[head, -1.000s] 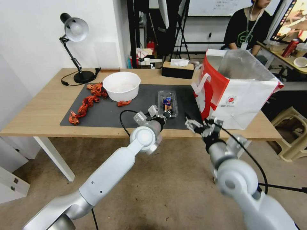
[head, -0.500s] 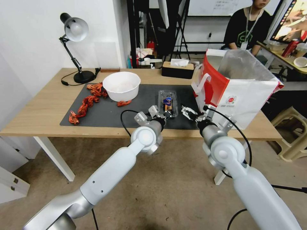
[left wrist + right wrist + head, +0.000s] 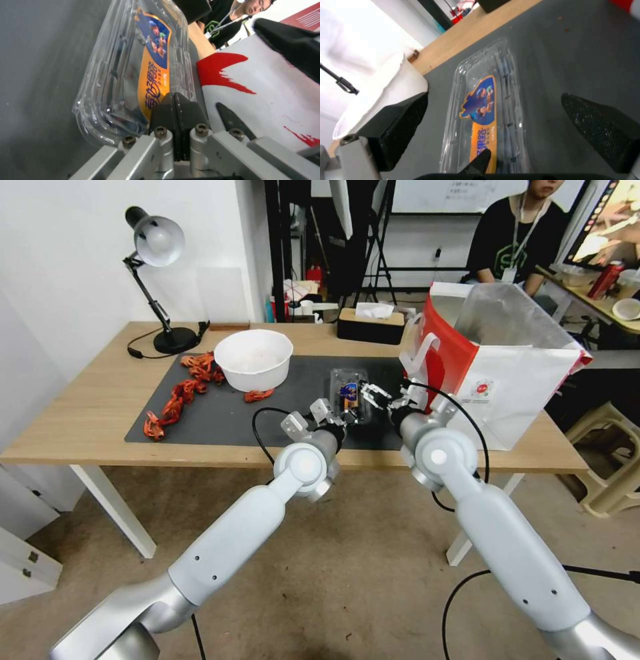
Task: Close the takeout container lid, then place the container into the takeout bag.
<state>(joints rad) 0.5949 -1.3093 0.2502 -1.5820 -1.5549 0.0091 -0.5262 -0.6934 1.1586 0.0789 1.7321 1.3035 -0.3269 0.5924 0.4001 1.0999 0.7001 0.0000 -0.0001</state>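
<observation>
Container (image 3: 349,395) looks shut already, lying on the mat (image 3: 220,417) near its right edge beside the bag (image 3: 497,380), left gripper (image 3: 340,421) pinched closed at its near end, right gripper (image 3: 377,397) spread wide above it, bagging not done.

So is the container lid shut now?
Looks shut: the lid lies flat over the container, sticker face up, left gripper pinched shut at its near end. Whether it has latched, cannot tell.

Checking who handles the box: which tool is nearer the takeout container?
Left. The left tool is shut and pressed on the near end of the takeout container. The right tool hovers open just off its bag-side edge, not touching.
</observation>
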